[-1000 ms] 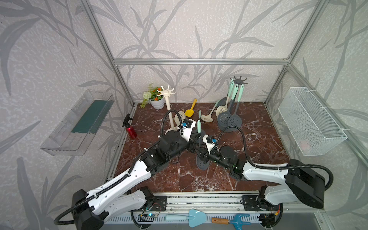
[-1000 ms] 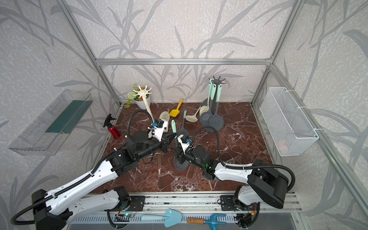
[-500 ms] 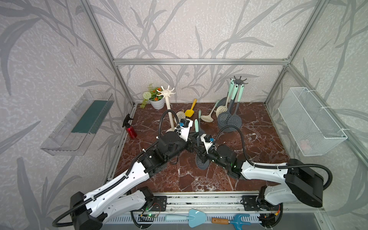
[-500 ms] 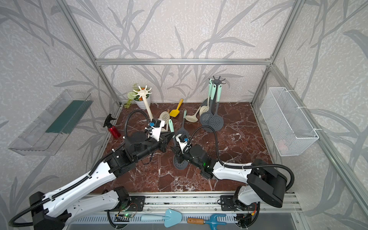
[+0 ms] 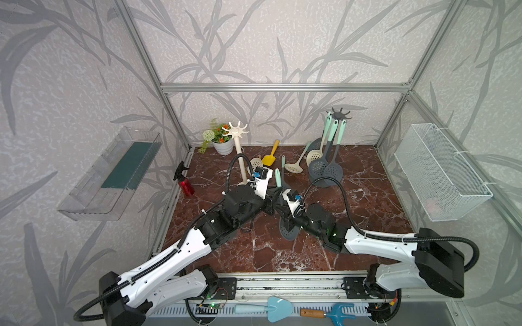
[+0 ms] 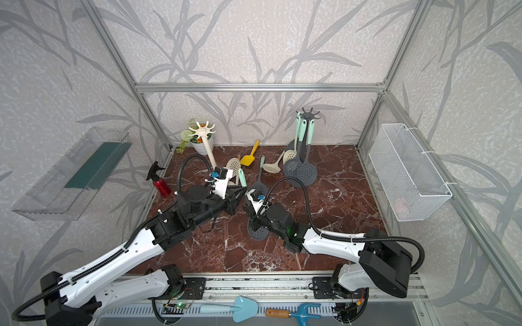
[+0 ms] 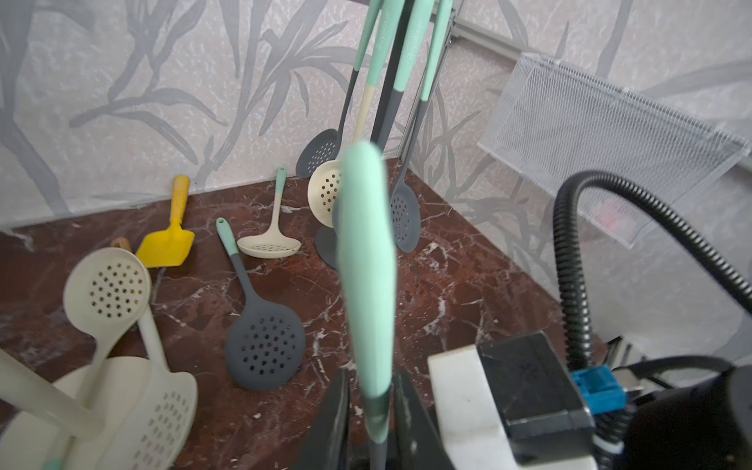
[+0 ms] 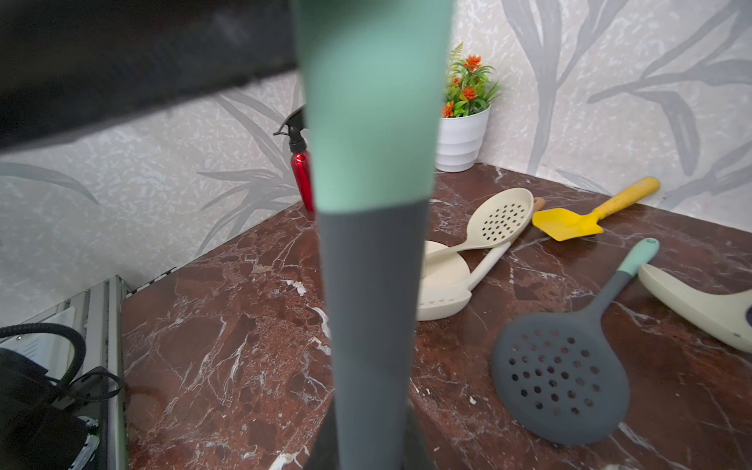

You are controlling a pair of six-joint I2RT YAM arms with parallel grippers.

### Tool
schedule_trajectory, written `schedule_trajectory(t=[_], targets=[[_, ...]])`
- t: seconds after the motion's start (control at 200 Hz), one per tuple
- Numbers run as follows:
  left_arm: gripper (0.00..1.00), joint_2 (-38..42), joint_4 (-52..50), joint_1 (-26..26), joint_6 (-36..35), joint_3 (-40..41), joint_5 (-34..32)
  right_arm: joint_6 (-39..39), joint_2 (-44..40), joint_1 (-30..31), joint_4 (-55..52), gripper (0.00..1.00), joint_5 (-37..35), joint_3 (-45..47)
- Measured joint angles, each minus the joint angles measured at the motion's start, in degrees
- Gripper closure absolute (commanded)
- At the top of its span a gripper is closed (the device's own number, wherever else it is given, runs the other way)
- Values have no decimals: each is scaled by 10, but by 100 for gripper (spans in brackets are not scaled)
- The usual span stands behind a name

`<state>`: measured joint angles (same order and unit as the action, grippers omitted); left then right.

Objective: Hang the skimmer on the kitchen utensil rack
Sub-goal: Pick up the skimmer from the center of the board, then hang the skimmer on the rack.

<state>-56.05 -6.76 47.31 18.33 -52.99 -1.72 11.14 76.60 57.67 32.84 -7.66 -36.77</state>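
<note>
We show the skimmer (image 5: 278, 178) upright, its shaft clenched in the right hand (image 8: 370, 445), head below it. The left hand (image 7: 372, 427), released, flanks the handle.

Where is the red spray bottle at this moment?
In both top views the red spray bottle stands upright at the table's left edge, nearer the robot than the potted plant and left of the cream rack.

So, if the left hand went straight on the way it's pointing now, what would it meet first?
Past the skimmer handle standing between its jaws, the left hand points at the dark utensil rack with its hanging skimmers; that looks first, though depth is unclear.
</note>
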Motion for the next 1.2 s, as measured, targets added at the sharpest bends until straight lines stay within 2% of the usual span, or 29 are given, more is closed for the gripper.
schedule_trajectory(t=[0.135, 0.33, 0.5, 0.69, 0.85, 0.99, 1.2], targets=[[53, 3, -14, 0, -6, -21, -10, -7, -42, -11, -59, 100, -21, 0], [48, 3, -37, 0, -28, -37, -1, -16, -129, -63, -161, 100, -24, 0], [46, -11, -48, 0, -47, -53, 13, -28, -215, -141, -268, 100, -12, -11], [46, -40, -56, 0, -64, -58, 38, -38, -267, -267, -360, 100, 36, -50], [45, -66, -58, 0, -83, -65, 62, -40, -266, -389, -404, 99, 108, -84], [41, -86, -58, -1, -104, -70, 63, -39, -232, -489, -421, 99, 184, -120], [31, -105, -56, -21, -136, -70, 63, -48, -148, -577, -428, 98, 283, -184]])
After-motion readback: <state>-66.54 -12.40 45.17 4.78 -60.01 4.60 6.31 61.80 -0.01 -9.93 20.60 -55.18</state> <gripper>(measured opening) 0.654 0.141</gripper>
